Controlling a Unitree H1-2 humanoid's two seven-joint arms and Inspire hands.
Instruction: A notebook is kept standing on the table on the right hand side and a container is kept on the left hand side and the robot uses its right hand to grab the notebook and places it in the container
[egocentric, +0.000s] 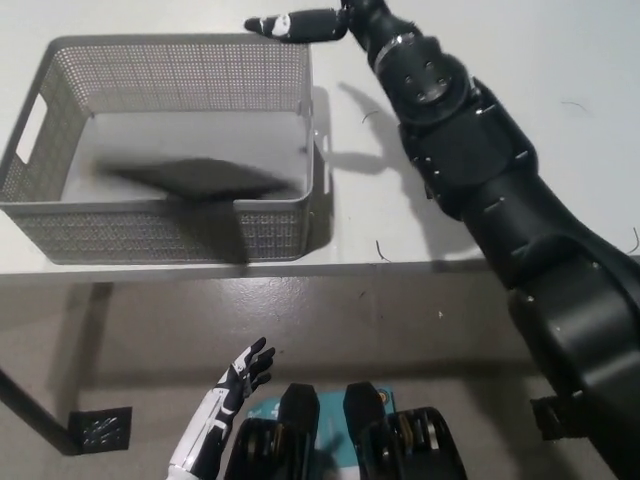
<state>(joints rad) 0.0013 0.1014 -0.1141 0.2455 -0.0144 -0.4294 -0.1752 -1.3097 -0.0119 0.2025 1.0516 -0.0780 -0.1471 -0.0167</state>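
At the bottom left of the frame, the white left hand (243, 372) is seen resting below the desk edge, its fingers spread and holding nothing. Higher up, on the white desk (450, 100), the grey mesh container (150, 225) is placed at the upper left. A dark, blurred notebook (195, 177) is seen inside it, still falling near the front wall. At the top, the black right hand (295, 24) is stretched over the container's far rim, fingers released and empty.
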